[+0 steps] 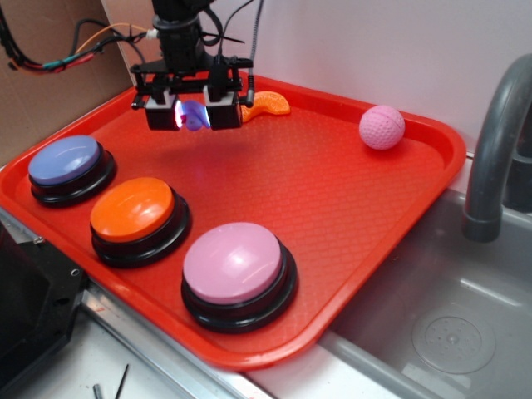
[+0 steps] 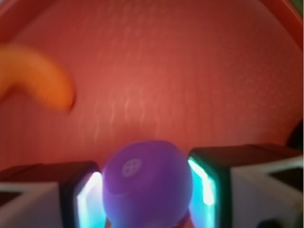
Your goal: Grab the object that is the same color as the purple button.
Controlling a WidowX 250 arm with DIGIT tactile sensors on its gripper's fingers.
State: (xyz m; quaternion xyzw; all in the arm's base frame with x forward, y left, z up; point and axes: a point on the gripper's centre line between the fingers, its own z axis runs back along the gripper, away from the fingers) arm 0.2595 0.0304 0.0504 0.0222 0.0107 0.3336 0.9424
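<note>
Gripper (image 1: 193, 110) clamped on the small purple toy (image 2: 147, 183) — both pads (image 2: 203, 183) pressed against its sides, held at the far side of the red tray (image 1: 349, 208). Orange crescent slice (image 1: 266, 104) just beside it; blue-violet button (image 1: 65, 160) well apart at the tray's left edge — pink ball (image 1: 381, 127) off right.

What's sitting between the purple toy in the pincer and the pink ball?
Only the orange slice, right beside the pincer around the purple toy. From there to the pink ball is bare red tray, as the exterior view shows.
</note>
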